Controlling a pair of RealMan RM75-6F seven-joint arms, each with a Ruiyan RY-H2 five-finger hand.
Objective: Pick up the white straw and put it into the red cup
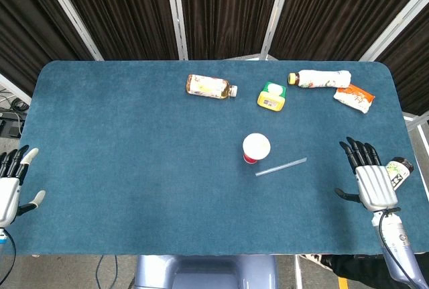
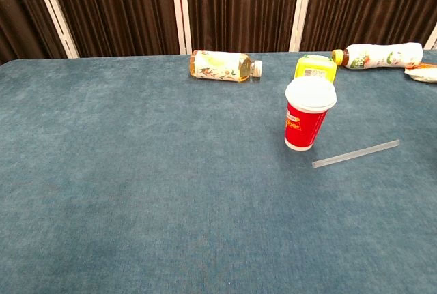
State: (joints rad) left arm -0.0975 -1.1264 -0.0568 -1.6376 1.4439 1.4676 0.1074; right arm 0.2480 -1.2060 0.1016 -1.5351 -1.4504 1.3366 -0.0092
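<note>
Both hands hold nothing, fingers spread: the right hand (image 1: 370,180) hovers at the right edge of the blue counter (image 1: 120,155), the left hand (image 1: 12,185) at the left edge. Neither shows in the chest view. Near the middle, the red cup (image 2: 305,119) stands upright, its white top facing up. Just beside it, to its right, the white straw (image 2: 356,154) lies flat on the counter, apart from the cup and well clear of the right hand.
</note>
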